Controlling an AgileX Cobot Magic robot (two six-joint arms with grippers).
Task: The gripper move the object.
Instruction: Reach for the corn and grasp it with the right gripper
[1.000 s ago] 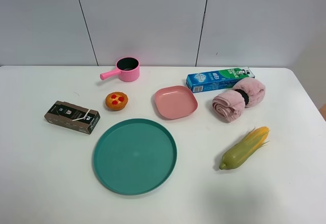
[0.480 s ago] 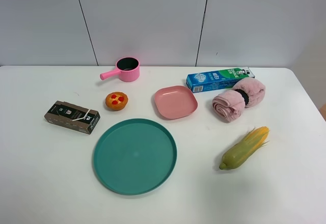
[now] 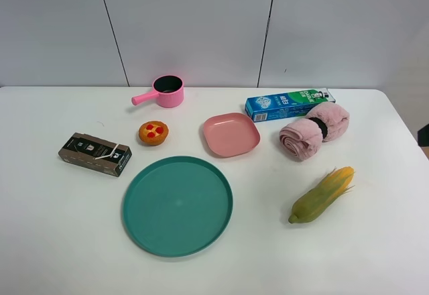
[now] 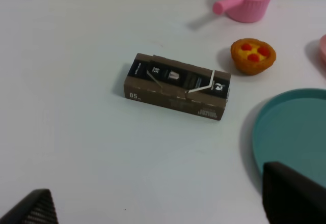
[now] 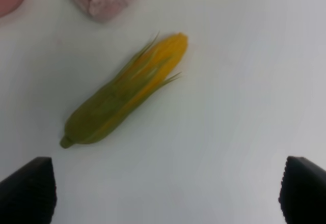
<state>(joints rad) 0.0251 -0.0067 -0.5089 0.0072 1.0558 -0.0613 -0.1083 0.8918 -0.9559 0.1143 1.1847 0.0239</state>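
The toy corn cob (image 3: 322, 194) lies on the white table at the right front, yellow end toward the far right and green husk stem toward the near left. In the right wrist view the corn (image 5: 125, 91) lies ahead of my right gripper (image 5: 165, 191), whose two black fingertips (image 5: 28, 188) stand wide apart and empty, short of the corn. My left gripper (image 4: 163, 203) is open and empty above the table's left side, near the brown carton (image 4: 175, 84). Only a dark bit of the right arm (image 3: 423, 134) shows at the exterior view's right edge.
A teal plate (image 3: 177, 205) sits front centre and a pink square dish (image 3: 231, 134) behind it. An orange tart (image 3: 153, 133), a pink pot (image 3: 166, 91), a blue box (image 3: 288, 102), a rolled pink towel (image 3: 314, 131) and the brown carton (image 3: 94, 153) stand around them.
A dark part of the right arm has come into the exterior view at its right edge. The corn and the other objects have not moved.
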